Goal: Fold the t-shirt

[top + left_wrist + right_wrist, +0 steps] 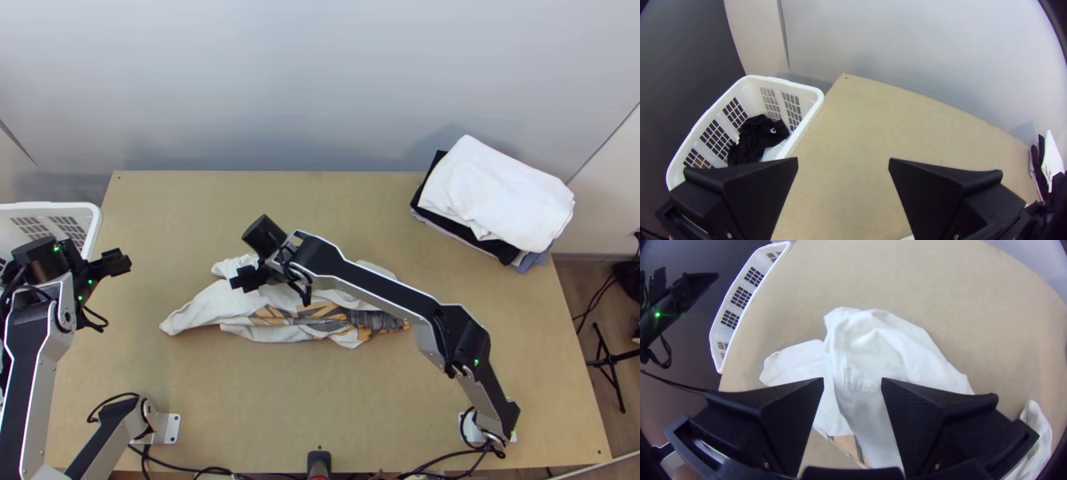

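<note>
**White t-shirt (204,308) is lying bunched on the bench under the open right pincer (240,280)**

The t-shirt is stretching crosswise over the middle of the bench (320,408), crumpled into a long, uneven bundle with rumpled edges. Its off-white cloth is showing a printed design in orange and dark grey, which is running along the near side and breaking up in the folds. In the right wrist view, pale cloth is rising in soft creases, and a patch of faint marks is showing on it, too small to make out.

The right pincer (852,384) is hanging over the t-shirt with its fingers standing wide apart, gripping nothing. The left pincer (122,262) is hovering near the white basket (97,224), also spread wide and holding nothing.

Black clothing (758,138) bearing a small white mark is lying in the basket. A stack of clothes (496,192) is sitting at the bench's far right corner, with white cloth topping black and blue-grey layers.
</note>
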Robot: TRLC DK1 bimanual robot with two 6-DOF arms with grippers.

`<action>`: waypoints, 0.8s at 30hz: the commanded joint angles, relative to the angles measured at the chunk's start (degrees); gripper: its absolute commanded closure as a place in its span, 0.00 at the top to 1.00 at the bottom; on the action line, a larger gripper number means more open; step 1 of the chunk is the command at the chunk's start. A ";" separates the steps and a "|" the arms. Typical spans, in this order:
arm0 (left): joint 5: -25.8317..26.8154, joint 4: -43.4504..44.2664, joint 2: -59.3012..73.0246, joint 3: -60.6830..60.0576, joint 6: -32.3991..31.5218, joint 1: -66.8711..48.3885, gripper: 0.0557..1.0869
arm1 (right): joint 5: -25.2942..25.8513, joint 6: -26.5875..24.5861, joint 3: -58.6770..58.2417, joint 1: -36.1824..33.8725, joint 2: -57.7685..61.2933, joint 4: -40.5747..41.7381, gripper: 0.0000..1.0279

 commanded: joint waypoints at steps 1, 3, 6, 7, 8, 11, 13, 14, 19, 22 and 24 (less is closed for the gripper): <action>0.13 0.68 0.43 -0.01 0.01 0.04 0.96 | -0.03 0.17 0.42 0.12 1.83 0.63 0.40; 0.13 0.77 0.52 0.08 0.01 0.04 0.96 | -0.03 0.17 0.33 0.12 1.83 0.63 0.40; 0.13 0.77 0.69 0.08 0.01 0.04 0.96 | 0.06 -0.54 0.24 -0.14 1.74 0.80 0.21; 0.13 0.77 0.69 0.08 0.01 0.04 0.96 | -0.03 -0.54 0.24 -0.41 1.66 0.80 0.14; 0.13 0.77 0.78 -0.01 0.01 0.04 0.96 | 0.06 -0.54 0.15 -0.58 1.48 0.80 0.12; 0.13 0.95 0.87 0.08 0.01 -0.05 0.96 | 0.06 -0.63 -1.16 -1.72 -0.01 0.89 0.03; 0.13 1.04 1.04 0.08 0.01 -0.05 0.96 | 0.06 -0.27 -2.13 -2.60 -1.33 0.80 0.03; 0.22 1.04 1.13 0.08 0.01 -0.05 0.96 | 0.06 -0.27 -2.83 -3.13 -2.21 0.89 0.03; 0.22 1.04 1.04 0.17 -0.08 -0.58 0.96 | 0.85 0.08 -5.56 -6.65 -9.07 0.98 0.03; 0.22 1.04 1.04 0.17 -0.17 -0.93 0.96 | 1.38 0.08 -6.53 -9.90 -13.90 0.98 0.03; 0.22 1.04 1.13 0.17 -0.25 -1.63 0.96 | 1.38 0.17 -7.49 -12.80 -16.80 0.98 0.03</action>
